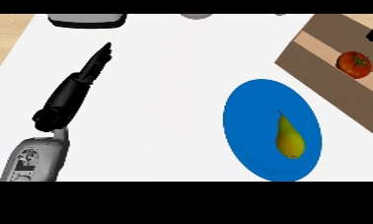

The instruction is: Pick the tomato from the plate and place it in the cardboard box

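Looking down from the head view, you see a white counter (167, 80) with the left hand (73, 92) stretched across its left side, black fingers straight and close together, pointing up and slightly right, holding nothing. Its grey forearm (35, 159) enters from the lower left corner. Only a black bit of the right hand shows at the view's right edge, so you cannot tell its state. At the right of centre lies a blue plate (247, 119), and on it a yellow pear (288, 139) rests lengthwise, stem pointing toward the far edge. The tomato (354, 64), red with a green stem, is not on the plate: it sits inside the cardboard box (313, 53), which stands at the upper right, set at an angle and cut off by the view's right edge. The box's near corner is just beside the plate's far rim. Along the counter's far edge you find a grey, dark-rimmed object (87, 19) at upper left and a small grey shape (197, 16) near the middle, both cut off by the view. A strip of wooden surface (13, 33) shows beyond the counter's left edge.
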